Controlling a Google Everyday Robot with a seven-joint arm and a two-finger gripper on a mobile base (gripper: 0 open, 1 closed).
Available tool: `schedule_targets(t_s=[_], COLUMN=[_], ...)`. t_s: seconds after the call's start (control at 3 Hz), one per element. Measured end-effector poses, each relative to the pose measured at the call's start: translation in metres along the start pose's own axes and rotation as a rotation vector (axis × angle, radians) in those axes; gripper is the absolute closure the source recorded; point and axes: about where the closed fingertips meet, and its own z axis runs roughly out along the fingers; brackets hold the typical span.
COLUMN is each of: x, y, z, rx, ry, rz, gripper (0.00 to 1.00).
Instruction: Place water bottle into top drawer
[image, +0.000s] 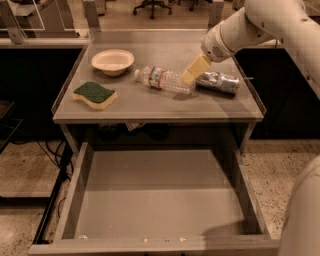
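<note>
Hovering at the base of the water bottle (166, 80), your gripper (194, 70) could be open or closed, I cannot tell; grasp the probably light, crushable, roll-prone body gently mid-rib.

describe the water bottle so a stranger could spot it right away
On the table above the open drawer, the bottle lies on its side, the gripper at its base end. It is clear ribbed plastic, unlike the silver can beside it.
</note>
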Motion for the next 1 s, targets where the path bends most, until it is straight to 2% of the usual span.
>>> schedule_targets(t_s=[0.33,0.67,1.0], x=[-0.004,-0.015,-0.009], y=[0.005,0.031,0.075], z=[0.013,0.022,0.050], rx=[-0.058,-0.127,-0.214], ry=[-0.007,-0.016,0.010], rz=[0.002,-0.019,0.005], gripper=[0.00,0.00,0.00])
